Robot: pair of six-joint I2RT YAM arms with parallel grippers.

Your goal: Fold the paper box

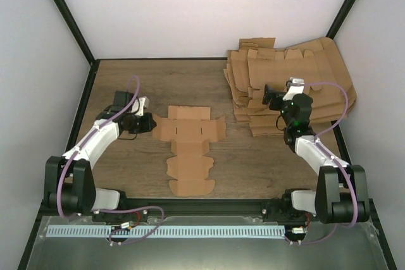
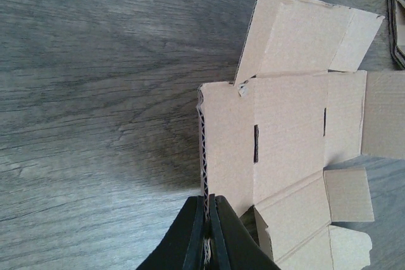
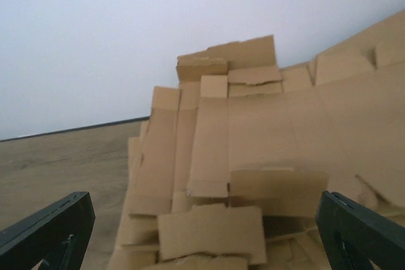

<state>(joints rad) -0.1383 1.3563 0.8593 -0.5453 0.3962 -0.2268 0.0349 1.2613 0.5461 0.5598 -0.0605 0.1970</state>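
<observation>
The paper box (image 1: 188,147) is a flat brown die-cut sheet lying on the wooden table in the middle of the top view. My left gripper (image 1: 150,122) is at its left edge, shut on the corrugated edge of the side flap (image 2: 223,143); the black fingers (image 2: 195,238) pinch that edge between them. The sheet's slots and folded tabs spread to the right in the left wrist view. My right gripper (image 1: 269,95) hangs open over the pile of flat sheets, its fingers (image 3: 50,229) far apart with nothing between them.
A pile of flat brown cardboard sheets (image 1: 297,80) fills the back right corner of the table (image 1: 126,86) and most of the right wrist view (image 3: 253,175). White walls and black frame posts enclose the workspace. A metal rail runs along the near edge.
</observation>
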